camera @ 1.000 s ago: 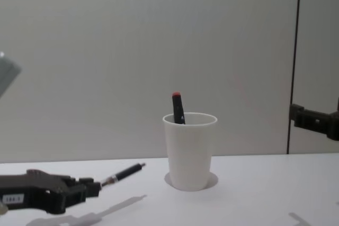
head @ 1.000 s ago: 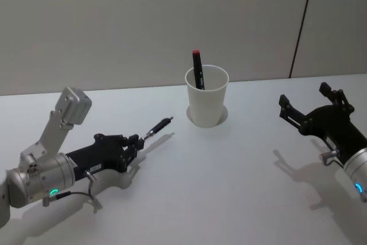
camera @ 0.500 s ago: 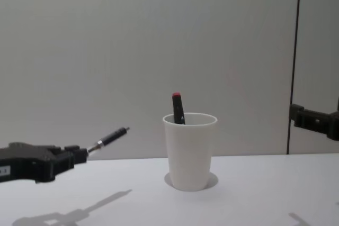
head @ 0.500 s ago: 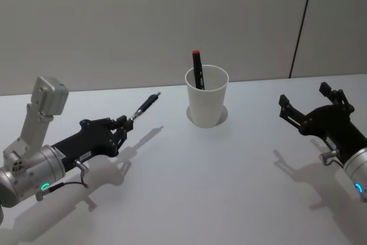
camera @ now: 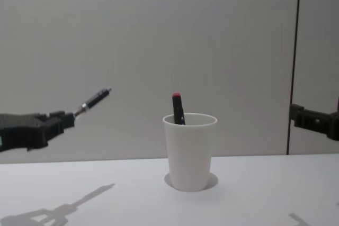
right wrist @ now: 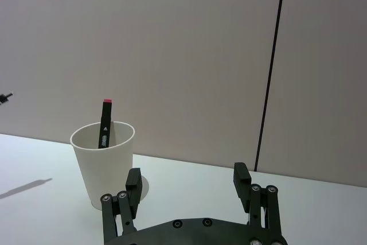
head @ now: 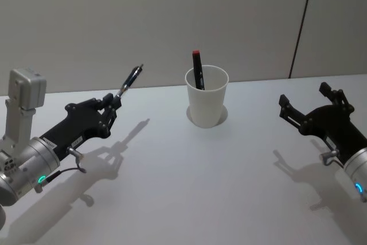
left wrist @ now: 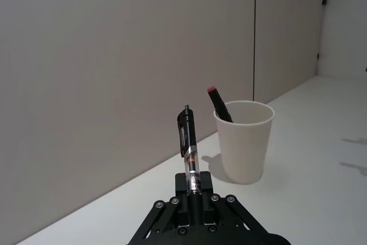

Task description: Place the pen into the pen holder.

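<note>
**Left gripper holds pen aloft, left of the cup**

Nearest on the robot's left, the left gripper (head: 113,102) hangs above the white table (head: 200,193), its fingers closed tight on the lower end of the pen (head: 130,78). The pen has a clear barrel and a black clipped end. It sticks out past the fingertips, slanting up and forward. In the chest view its free end stands higher than the cup's rim.

On the robot's right, the right gripper (head: 305,97) hovers over the table with its fingers spread wide and nothing between them.

Farther back, near the table's middle, the pen holder (head: 206,104) stands upright, a white paper cup well apart from both grippers. A black marker with a red cap (head: 198,70) leans inside it, poking above the rim. Behind it is a plain grey wall (head: 114,15).
</note>
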`<action>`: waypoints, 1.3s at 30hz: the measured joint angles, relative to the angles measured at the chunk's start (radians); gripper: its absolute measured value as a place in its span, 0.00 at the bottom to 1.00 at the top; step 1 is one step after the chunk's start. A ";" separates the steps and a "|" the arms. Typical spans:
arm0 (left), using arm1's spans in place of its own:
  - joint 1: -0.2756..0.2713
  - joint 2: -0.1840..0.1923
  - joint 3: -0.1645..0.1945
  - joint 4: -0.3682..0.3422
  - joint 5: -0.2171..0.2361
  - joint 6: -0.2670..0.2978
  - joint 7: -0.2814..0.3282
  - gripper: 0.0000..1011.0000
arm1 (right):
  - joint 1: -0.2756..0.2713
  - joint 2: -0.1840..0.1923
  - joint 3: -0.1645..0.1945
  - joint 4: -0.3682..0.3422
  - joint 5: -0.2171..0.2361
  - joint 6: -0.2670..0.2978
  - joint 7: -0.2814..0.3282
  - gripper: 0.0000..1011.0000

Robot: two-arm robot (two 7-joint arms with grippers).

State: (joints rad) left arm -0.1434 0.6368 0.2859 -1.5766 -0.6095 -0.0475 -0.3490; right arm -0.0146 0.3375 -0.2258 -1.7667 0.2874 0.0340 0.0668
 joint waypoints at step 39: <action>-0.020 -0.093 0.039 -0.053 -0.017 -0.134 -0.110 0.13 | 0.000 0.000 0.000 0.000 0.000 0.000 0.000 0.99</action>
State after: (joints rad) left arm -0.1639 0.5435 0.3245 -1.6293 -0.6269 -0.1818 -0.4587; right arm -0.0146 0.3375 -0.2258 -1.7667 0.2873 0.0340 0.0668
